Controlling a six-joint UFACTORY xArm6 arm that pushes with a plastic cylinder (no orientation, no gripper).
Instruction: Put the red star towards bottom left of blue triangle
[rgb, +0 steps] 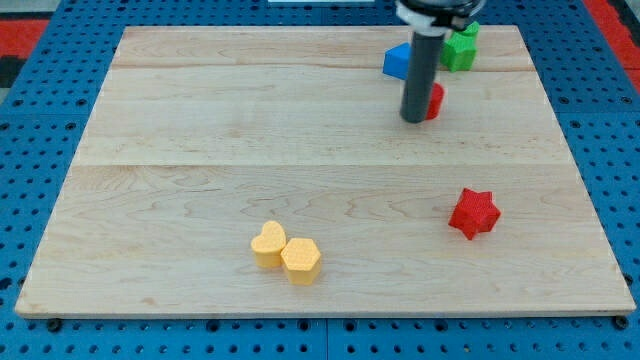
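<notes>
The red star (474, 212) lies at the view's lower right on the wooden board (200, 150). The blue triangle (397, 62) sits near the view's top, right of centre, partly hidden by my rod. My tip (412, 120) rests just below the blue triangle and well above and left of the red star. A small red block (435, 101) touches the rod's right side, its shape mostly hidden.
A green block (461, 48) sits at the view's top, right of the blue triangle. A yellow heart (268, 244) and a yellow hexagon (301, 260) lie together at the view's bottom centre. Blue pegboard (40, 120) surrounds the board.
</notes>
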